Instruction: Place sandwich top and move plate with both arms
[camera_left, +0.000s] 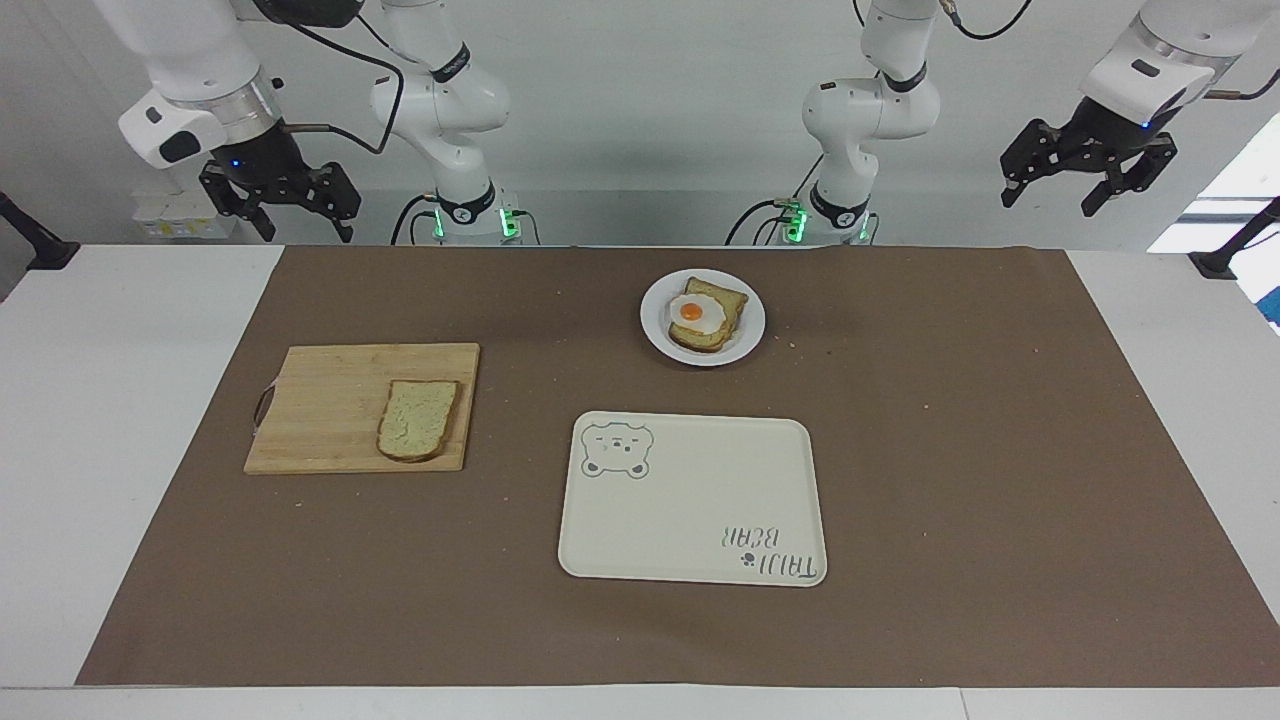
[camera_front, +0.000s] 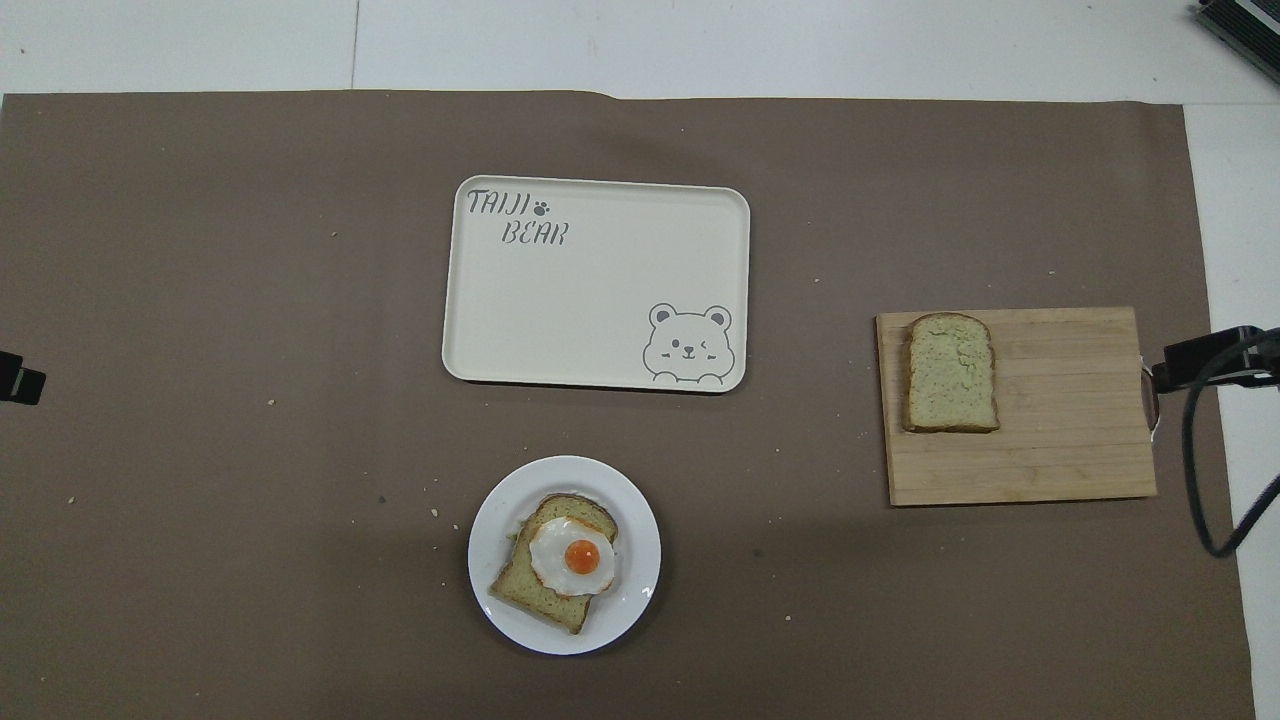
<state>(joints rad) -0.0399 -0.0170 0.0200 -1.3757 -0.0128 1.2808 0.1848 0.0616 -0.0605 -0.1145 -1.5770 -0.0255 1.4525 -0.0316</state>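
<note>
The sandwich top (camera_left: 418, 418), a plain speckled bread slice, lies on a wooden cutting board (camera_left: 330, 400) toward the right arm's end; it also shows in the overhead view (camera_front: 950, 372). The small white plate (camera_left: 752, 325) sits near the robots and carries a bread slice with a fried egg (camera_left: 700, 315); the plate's rim also shows from overhead (camera_front: 640, 560). My right gripper (camera_left: 300, 215) hangs open and empty, high over the table's edge by the robots. My left gripper (camera_left: 1088, 185) is open and empty, raised at the left arm's end.
A cream rectangular tray with a bear print (camera_left: 690, 500) lies farther from the robots than the plate. A brown mat (camera_left: 950, 450) covers the table. Only the gripper tips show at the side edges of the overhead view.
</note>
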